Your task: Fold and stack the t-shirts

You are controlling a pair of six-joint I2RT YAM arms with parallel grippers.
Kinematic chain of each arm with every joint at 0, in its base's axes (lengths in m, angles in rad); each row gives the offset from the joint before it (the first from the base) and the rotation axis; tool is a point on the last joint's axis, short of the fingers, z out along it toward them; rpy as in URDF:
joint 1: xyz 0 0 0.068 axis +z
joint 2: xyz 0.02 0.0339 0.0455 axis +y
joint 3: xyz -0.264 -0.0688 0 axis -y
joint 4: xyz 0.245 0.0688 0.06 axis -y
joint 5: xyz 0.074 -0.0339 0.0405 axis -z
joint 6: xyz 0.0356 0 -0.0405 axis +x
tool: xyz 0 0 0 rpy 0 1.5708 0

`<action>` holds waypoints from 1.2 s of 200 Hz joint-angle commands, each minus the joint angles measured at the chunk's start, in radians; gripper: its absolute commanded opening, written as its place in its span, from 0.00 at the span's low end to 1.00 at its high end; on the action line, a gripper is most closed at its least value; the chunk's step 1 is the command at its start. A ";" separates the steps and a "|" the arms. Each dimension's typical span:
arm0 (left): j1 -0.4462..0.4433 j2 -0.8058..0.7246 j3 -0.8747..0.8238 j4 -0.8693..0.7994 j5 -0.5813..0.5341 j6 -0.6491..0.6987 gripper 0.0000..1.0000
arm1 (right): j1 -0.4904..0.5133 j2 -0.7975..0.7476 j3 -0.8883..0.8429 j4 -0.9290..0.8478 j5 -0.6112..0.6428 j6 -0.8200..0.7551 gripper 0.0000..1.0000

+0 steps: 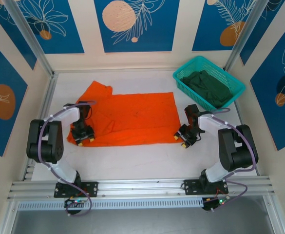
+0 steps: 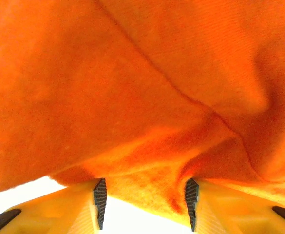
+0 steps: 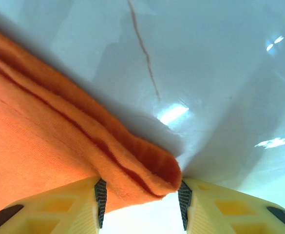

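A: Orange shirt [image 1: 132,117]?
B: Laid flat mid-table [image 1: 147,161], long axis left-right, sleeve pointed far-left.
A: Arms?
B: Both bent low. Left gripper [image 1: 84,139] and right gripper [image 1: 182,140] set at near corners, jaws half-parted, cloth between. Neither grips it.
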 commanded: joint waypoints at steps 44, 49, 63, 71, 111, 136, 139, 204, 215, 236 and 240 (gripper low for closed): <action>0.125 -0.173 -0.074 -0.026 -0.004 -0.071 0.54 | 0.033 -0.111 -0.125 -0.112 -0.077 0.087 0.47; 0.138 -0.183 -0.073 -0.028 -0.002 -0.069 0.54 | 0.039 -0.128 -0.136 -0.111 -0.081 0.098 0.47; 0.169 -0.209 -0.055 -0.046 -0.002 -0.066 0.54 | 0.052 -0.184 -0.157 -0.114 -0.075 0.123 0.48; 0.184 -0.224 -0.040 -0.060 -0.006 -0.065 0.55 | 0.053 -0.217 -0.157 -0.129 -0.064 0.131 0.48; 0.188 -0.323 0.058 -0.092 0.001 -0.050 0.50 | 0.081 -0.350 -0.065 -0.182 0.013 0.092 0.53; 0.109 -0.324 0.087 -0.071 0.066 -0.053 0.32 | 0.090 -0.326 -0.034 -0.096 -0.038 0.050 0.37; 0.095 -0.319 0.087 -0.068 0.071 -0.054 0.30 | 0.089 -0.315 -0.028 -0.086 -0.042 0.046 0.35; -0.025 -0.101 0.063 0.056 0.121 -0.046 0.23 | 0.101 -0.014 0.103 -0.010 -0.062 -0.002 0.08; -0.023 -0.076 0.056 0.064 0.092 -0.041 0.24 | 0.100 0.028 0.111 -0.008 -0.057 0.005 0.08; -0.015 -0.042 0.008 0.106 0.059 -0.052 0.24 | 0.105 0.072 0.098 0.006 -0.031 0.042 0.07; -0.014 -0.036 -0.005 0.117 0.061 -0.056 0.25 | 0.108 0.076 0.093 0.006 -0.023 0.052 0.07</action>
